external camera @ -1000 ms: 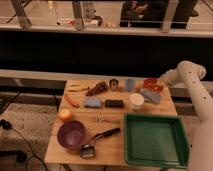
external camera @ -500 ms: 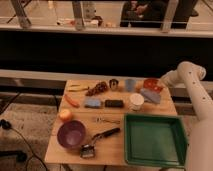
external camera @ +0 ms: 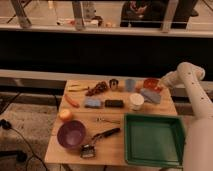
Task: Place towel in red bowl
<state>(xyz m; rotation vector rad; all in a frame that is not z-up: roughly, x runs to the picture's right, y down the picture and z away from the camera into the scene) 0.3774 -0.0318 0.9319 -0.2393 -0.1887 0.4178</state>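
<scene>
The towel [external camera: 150, 95] is a pale blue-grey folded cloth lying on the wooden table [external camera: 115, 150] near its far right corner. The red bowl [external camera: 151, 83] sits just behind it, touching or nearly touching its far edge. My gripper [external camera: 163, 84] is at the end of the white arm [external camera: 187, 75] that comes in from the right. It hangs right beside the red bowl's right rim and just behind and to the right of the towel. It holds nothing that I can see.
A green tray [external camera: 152, 139] fills the front right. A white cup [external camera: 136, 101], a light blue cup [external camera: 130, 84] and a metal cup [external camera: 114, 84] stand left of the towel. Further left are a blue sponge [external camera: 92, 102], a black block [external camera: 114, 103], a purple bowl [external camera: 70, 134], a brush [external camera: 100, 138] and some fruit.
The arm's end has edged slightly down and left toward the red bowl. The towel and the other objects have not moved.
</scene>
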